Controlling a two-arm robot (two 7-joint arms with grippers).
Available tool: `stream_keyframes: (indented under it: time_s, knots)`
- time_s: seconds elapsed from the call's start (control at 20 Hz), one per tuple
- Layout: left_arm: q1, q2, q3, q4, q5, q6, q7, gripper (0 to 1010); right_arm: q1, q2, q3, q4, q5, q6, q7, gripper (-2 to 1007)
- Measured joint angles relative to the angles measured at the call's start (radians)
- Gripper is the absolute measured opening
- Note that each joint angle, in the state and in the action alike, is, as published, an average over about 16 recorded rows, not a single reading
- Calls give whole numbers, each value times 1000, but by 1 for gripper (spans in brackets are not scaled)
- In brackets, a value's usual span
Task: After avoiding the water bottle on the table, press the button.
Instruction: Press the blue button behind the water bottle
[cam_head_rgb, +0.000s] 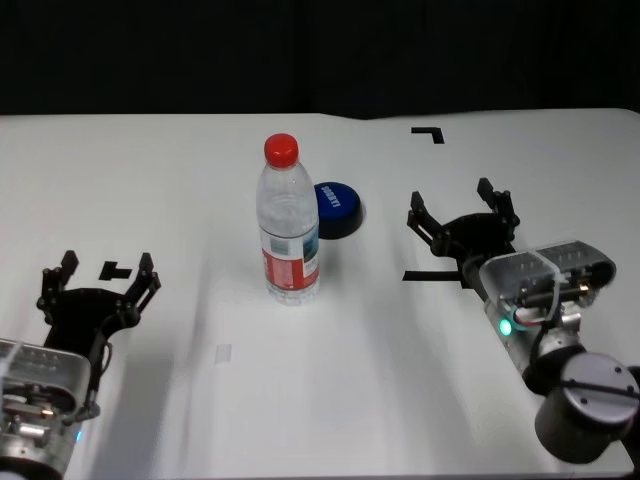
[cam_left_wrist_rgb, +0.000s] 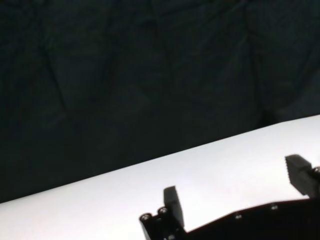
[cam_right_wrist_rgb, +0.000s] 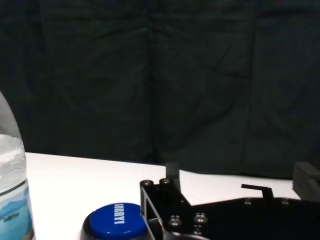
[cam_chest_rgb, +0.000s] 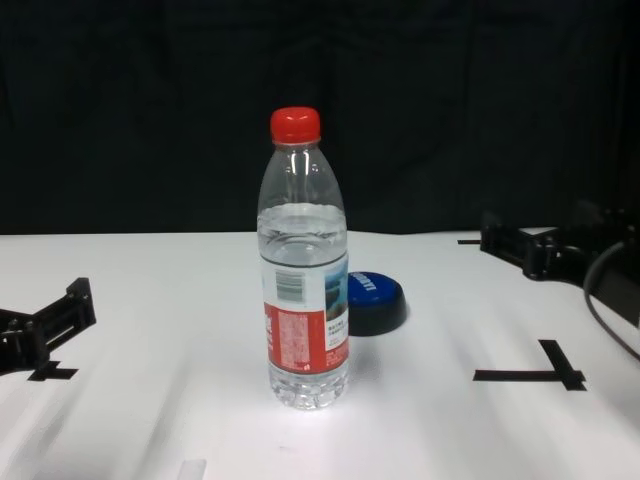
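Observation:
The water bottle (cam_head_rgb: 288, 225) stands upright at the middle of the white table (cam_head_rgb: 150, 170), clear with a red cap and a red-and-white label; it also shows in the chest view (cam_chest_rgb: 305, 290). The blue button (cam_head_rgb: 335, 208) sits just behind the bottle and to its right, close beside it, and shows in the chest view (cam_chest_rgb: 372, 300) and the right wrist view (cam_right_wrist_rgb: 116, 222). My right gripper (cam_head_rgb: 458, 205) is open and empty, right of the button and apart from it. My left gripper (cam_head_rgb: 103, 275) is open and empty, far left of the bottle.
Black tape marks lie on the table: a corner (cam_head_rgb: 430, 133) at the back right, a cross (cam_chest_rgb: 530, 375) under my right arm, a small mark (cam_head_rgb: 115, 270) by my left gripper. A black curtain (cam_chest_rgb: 150, 100) backs the table.

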Motion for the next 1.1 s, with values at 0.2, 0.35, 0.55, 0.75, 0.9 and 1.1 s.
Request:
stream_keyframes:
  time_s: [0.2, 0.35, 0.55, 0.75, 0.9, 1.1]
  knots:
    - [0, 0, 0, 0, 0, 0, 0, 1003, 39, -10, 7, 37, -14, 5, 16, 1003]
    - [0, 0, 0, 0, 0, 0, 0, 1003, 68, -19, 12, 69, -25, 8, 26, 1003]
    - [0, 0, 0, 0, 0, 0, 0, 1003, 106, -33, 16, 114, -40, 8, 37, 1003]
    - [0, 0, 0, 0, 0, 0, 0, 1003, 144, -47, 17, 159, -54, 5, 47, 1003]
    - [0, 0, 0, 0, 0, 0, 0, 1003, 171, -57, 15, 193, -64, 1, 53, 1003]
    - [0, 0, 0, 0, 0, 0, 0, 1003, 207, -70, 10, 240, -78, -5, 57, 1003]
